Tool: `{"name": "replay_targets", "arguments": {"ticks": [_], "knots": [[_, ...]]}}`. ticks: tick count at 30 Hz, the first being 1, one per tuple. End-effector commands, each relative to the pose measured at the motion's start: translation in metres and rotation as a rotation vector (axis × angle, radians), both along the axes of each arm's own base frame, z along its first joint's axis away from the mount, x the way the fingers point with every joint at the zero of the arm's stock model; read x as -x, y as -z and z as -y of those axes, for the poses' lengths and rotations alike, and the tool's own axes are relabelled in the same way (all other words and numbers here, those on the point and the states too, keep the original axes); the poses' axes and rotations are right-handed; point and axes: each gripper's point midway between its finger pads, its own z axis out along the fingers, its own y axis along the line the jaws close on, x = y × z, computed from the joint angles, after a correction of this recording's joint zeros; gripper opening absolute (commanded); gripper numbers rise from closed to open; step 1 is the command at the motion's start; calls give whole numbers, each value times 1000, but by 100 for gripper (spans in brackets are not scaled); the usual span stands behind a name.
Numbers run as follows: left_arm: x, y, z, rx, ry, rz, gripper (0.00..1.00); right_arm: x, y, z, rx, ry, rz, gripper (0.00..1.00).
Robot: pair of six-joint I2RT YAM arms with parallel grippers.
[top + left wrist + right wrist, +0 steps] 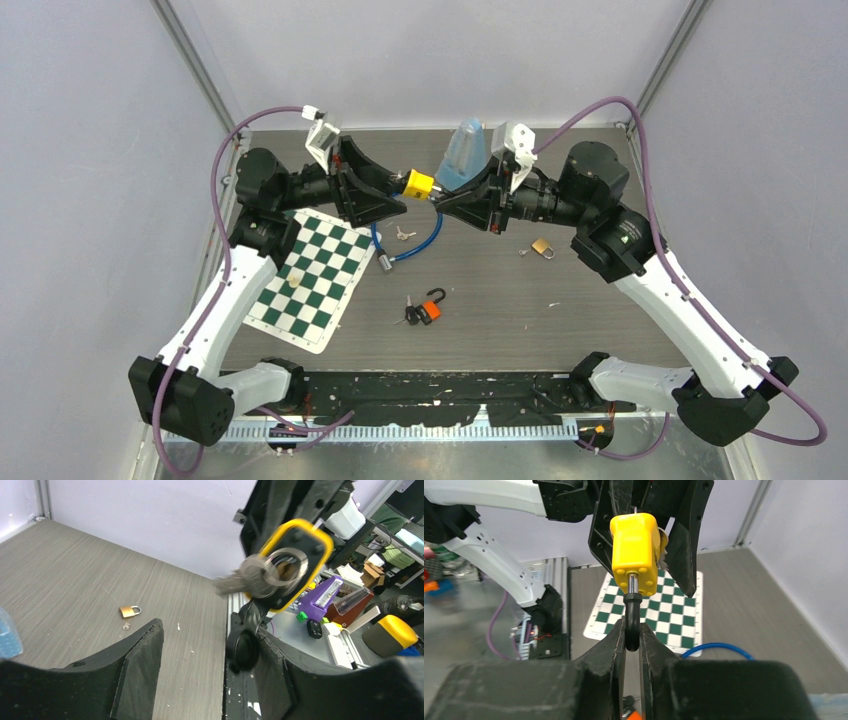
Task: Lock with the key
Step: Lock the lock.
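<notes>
High over the desk (600,320), the right hand (631,630) grips the yellow padlock (635,545) by its shackle (632,622), while the left hand (207,630) gapes, released, facing it. The dangling keys (247,577) look blurred; if they are swinging, the left hand's grasp could miss them.

The padlock (418,184) is yellow, the chequered mat (318,275) green-and-white, the cable (425,240) blue

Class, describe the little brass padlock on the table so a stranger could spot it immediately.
On the grey wood-grain table, look at the right half. A small brass-coloured metal padlock with a silver shackle lies there, a tiny key next to it. Unlike the yellow plastic padlock held in the right end effector and the orange padlock mid-table, it is plain gold metal.
</notes>
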Motion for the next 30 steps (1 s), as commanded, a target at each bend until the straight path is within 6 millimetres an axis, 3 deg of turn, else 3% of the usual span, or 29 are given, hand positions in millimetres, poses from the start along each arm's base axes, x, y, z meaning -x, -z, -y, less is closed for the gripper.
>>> {"name": "replay_targets", "arguments": {"ticks": [1, 10, 14, 21, 25, 30], "knots": [[-1, -22, -1, 39, 2, 172, 66, 4, -57, 14, -81, 42, 283, 5], [17, -39, -8, 3, 42, 326, 79, -12, -43, 20, 57, 102, 319, 5], [18, -43, -12, -56, 11, 358, 99, -12, -32, 18, 105, 73, 310, 5], [12, -47, -15, -99, -37, 426, 99, -11, -13, 13, 169, 17, 270, 5], [1, -30, -6, -108, -35, 342, 99, -8, -8, 8, 172, -18, 243, 5], [2, -11, 8, -109, 14, 280, 100, -7, -7, 1, 174, -57, 208, 5]]}}
